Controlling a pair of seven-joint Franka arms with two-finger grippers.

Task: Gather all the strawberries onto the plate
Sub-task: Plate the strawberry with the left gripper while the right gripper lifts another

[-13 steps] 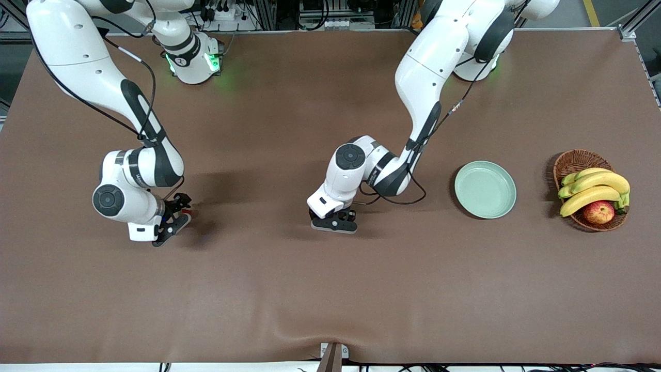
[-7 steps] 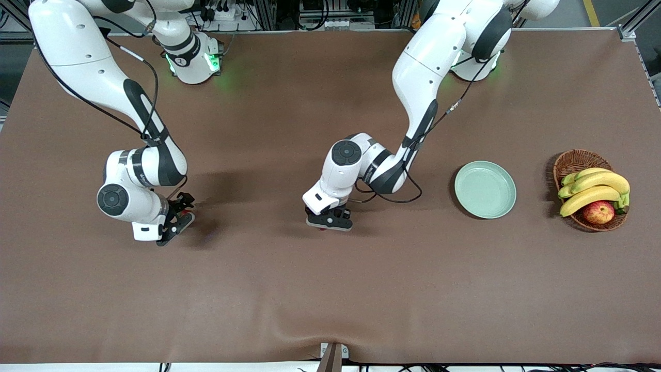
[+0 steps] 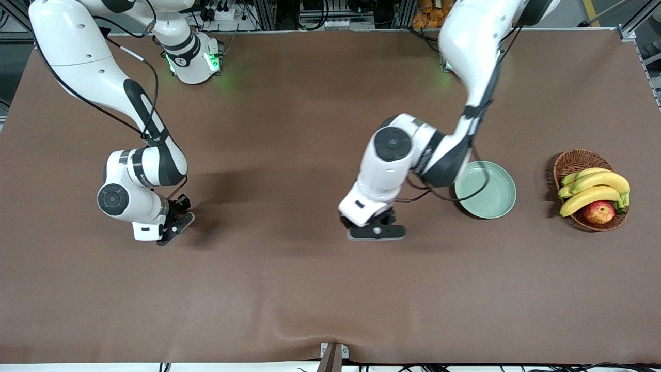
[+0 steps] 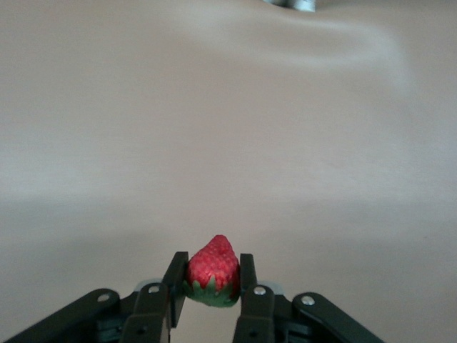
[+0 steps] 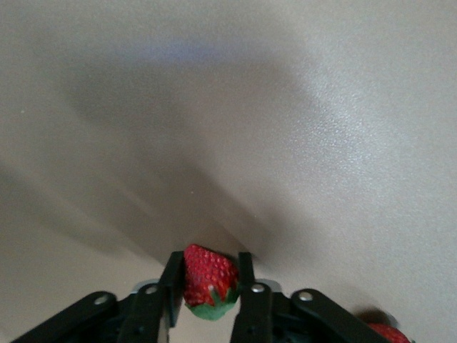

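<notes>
Since a second ago my left gripper (image 3: 376, 232), clamped on a strawberry (image 4: 213, 270), has swung from frame centre toward the mint-green plate (image 3: 498, 204) to drop it there, while my right gripper (image 3: 174, 225), low at centre-left, has just pinched another strawberry (image 5: 208, 281) for the same trip.

Brown wicker basket (image 3: 569, 164) of bananas (image 3: 594, 188) and an apple (image 3: 599, 212) at the left arm's table end.

L gripper (image 4: 213, 300), R gripper (image 5: 211, 299) clamped, arms bent.
</notes>
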